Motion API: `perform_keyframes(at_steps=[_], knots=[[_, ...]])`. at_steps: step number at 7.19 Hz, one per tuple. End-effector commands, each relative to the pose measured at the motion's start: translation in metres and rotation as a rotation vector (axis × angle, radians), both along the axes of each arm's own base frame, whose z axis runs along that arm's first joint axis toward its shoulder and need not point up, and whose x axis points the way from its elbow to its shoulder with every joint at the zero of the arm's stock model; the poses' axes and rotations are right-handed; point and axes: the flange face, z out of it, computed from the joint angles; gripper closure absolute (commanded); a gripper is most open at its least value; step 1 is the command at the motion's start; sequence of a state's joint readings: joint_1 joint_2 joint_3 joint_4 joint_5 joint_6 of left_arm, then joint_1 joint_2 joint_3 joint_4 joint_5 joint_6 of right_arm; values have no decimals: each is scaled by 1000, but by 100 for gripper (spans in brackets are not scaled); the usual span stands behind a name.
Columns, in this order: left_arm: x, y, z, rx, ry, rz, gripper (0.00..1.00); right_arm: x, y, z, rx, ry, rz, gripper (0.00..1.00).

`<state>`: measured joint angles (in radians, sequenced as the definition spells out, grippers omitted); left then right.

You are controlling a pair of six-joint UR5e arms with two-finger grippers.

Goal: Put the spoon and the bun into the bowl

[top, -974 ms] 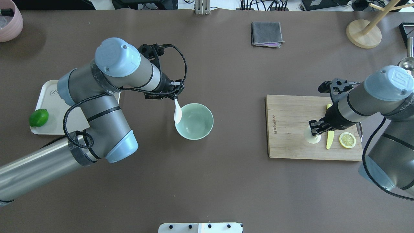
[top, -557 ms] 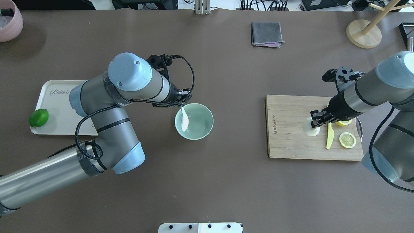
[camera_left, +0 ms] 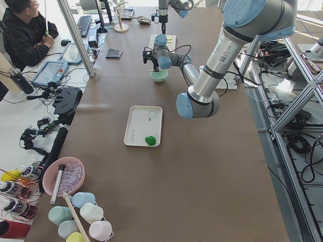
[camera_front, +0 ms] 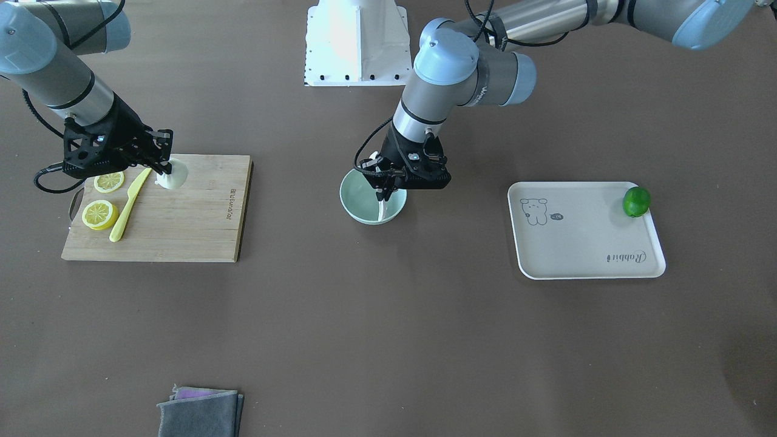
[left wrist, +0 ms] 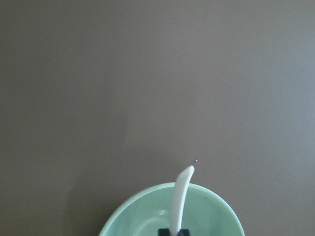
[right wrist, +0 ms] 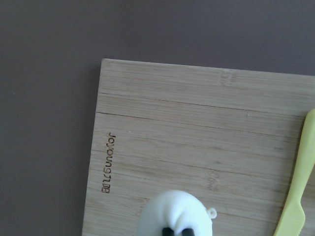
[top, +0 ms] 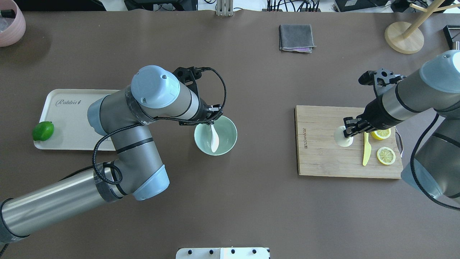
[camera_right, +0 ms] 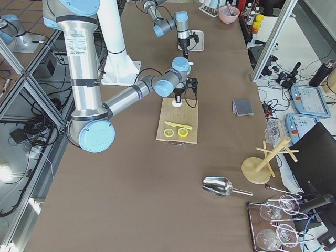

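Note:
My left gripper (top: 212,124) is shut on the handle of the white spoon (top: 215,138). The spoon is held above the mint-green bowl (top: 227,133) at the table's middle. The front view shows the same: gripper (camera_front: 383,189), spoon (camera_front: 381,210), bowl (camera_front: 358,203). In the left wrist view the spoon (left wrist: 180,196) points out over the bowl (left wrist: 133,222). My right gripper (top: 348,132) is shut on the white bun (top: 341,139) over the wooden cutting board (top: 320,158). The bun also shows in the front view (camera_front: 175,176) and in the right wrist view (right wrist: 174,212). The bun is clear of the board.
A yellow-green knife (top: 366,153) and two lemon slices (top: 386,155) lie on the board's right part. A beige tray (top: 66,118) with a lime (top: 43,130) is at the left. A grey cloth (top: 295,37) and a wooden stand (top: 404,36) are at the far side.
My left gripper has moved right with the spoon, from the bowl's left rim to over its inside. My right gripper has carried the bun up, a little left and farther back over the board.

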<state>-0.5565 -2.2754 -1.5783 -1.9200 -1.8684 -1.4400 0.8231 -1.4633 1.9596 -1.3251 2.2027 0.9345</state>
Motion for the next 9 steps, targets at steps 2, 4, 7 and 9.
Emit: perform_keyframes(at_steps=[2,4,7,9], knots=[[1,-14,11,34,-44,-81,3,-5,5,-30,-36,-39,51,100],[-11,-27,13,54,-57,-92,2,-32,-3,-78,-54,-29,54,100],[-66,-62,60,139,-149,-113,2,-91,7,-158,-36,-35,74,100],[-133,-79,98,183,-207,-144,2,-141,3,-207,-28,-60,102,100]])
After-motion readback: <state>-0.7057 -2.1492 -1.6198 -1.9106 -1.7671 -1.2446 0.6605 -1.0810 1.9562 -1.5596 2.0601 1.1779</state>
